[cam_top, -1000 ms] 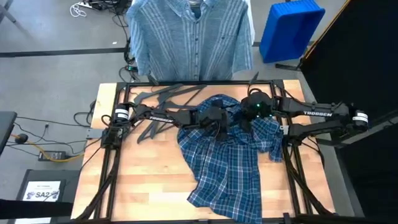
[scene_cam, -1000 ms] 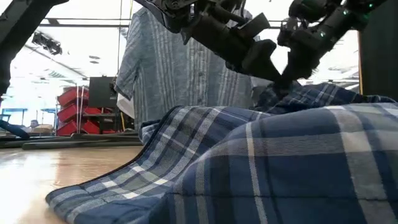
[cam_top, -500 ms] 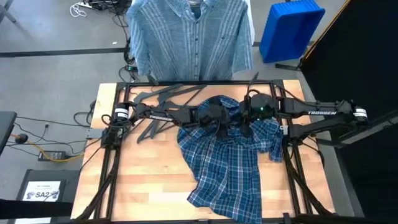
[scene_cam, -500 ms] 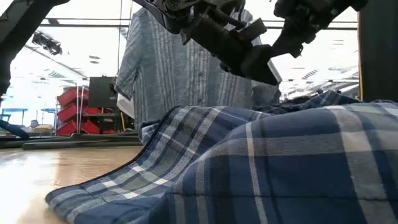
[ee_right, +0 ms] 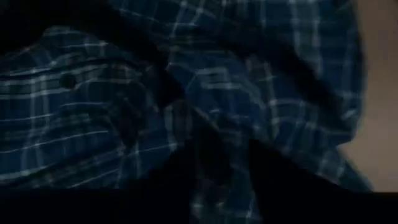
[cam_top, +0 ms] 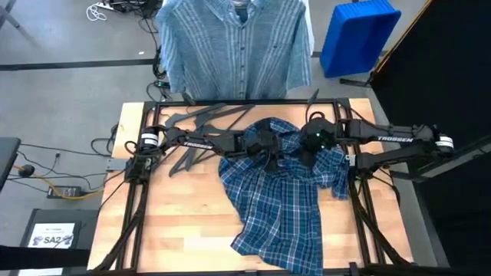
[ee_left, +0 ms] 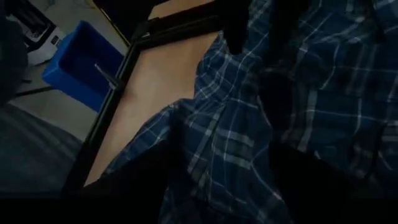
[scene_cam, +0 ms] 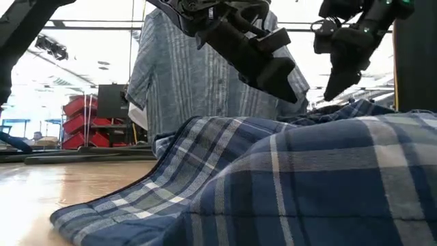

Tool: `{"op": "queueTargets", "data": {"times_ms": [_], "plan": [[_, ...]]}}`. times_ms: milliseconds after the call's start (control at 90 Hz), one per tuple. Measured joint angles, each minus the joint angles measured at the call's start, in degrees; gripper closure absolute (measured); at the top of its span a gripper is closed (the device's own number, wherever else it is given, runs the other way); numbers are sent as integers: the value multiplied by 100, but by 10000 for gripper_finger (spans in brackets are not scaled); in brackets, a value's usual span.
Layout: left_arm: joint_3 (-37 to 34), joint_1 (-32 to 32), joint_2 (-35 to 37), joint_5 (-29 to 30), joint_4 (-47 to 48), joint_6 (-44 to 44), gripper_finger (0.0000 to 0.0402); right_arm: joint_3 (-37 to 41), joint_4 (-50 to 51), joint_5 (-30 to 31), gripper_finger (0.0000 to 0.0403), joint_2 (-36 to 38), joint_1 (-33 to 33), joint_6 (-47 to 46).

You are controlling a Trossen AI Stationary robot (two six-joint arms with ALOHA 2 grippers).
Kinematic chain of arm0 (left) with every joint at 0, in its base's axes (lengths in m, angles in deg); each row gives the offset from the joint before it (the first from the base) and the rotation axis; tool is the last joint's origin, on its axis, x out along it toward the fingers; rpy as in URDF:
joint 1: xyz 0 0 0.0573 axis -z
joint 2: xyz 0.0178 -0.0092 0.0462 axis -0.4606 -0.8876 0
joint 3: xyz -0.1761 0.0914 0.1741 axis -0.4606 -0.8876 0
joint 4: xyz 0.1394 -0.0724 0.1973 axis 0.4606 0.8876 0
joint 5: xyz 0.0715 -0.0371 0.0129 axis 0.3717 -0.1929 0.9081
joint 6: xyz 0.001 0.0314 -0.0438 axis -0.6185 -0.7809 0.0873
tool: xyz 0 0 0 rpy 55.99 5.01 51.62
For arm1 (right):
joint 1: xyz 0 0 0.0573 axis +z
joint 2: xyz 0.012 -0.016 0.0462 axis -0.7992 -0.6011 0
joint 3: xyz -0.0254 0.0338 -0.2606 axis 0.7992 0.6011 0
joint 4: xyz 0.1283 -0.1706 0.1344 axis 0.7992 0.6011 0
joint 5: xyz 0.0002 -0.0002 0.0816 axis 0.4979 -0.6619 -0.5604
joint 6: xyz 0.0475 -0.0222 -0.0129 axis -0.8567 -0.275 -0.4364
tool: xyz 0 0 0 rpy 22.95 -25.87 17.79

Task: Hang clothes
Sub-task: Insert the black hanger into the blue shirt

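Tools over plaid shirt (crumpled) on table.

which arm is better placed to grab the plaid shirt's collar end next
Probably the right. Its hand hangs directly over the bunched top of the plaid shirt, while the left hand sits at that bunch's left edge, nearer the hangers.

The dark blue plaid shirt is spread crumpled across the table, its bunched upper part lying directly beneath both sets of jaws. The light blue-grey striped shirt is hung upright well beyond them.
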Motion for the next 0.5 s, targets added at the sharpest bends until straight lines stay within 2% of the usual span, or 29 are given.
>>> {"op": "queueTargets", "data": {"times_ms": [189,300,411,500], "plan": [[0,0,2,0,-47,4,151,538,-196,-6,190,0,-32,-86],[0,0,2,-2,-43,11,151,954,-611,-7,163,0,-201,-151],[0,0,2,-2,-45,11,151,1291,-1151,-10,158,0,-408,-140],[0,0,2,-2,-44,21,151,1442,-1467,-7,183,0,-529,29]]}}
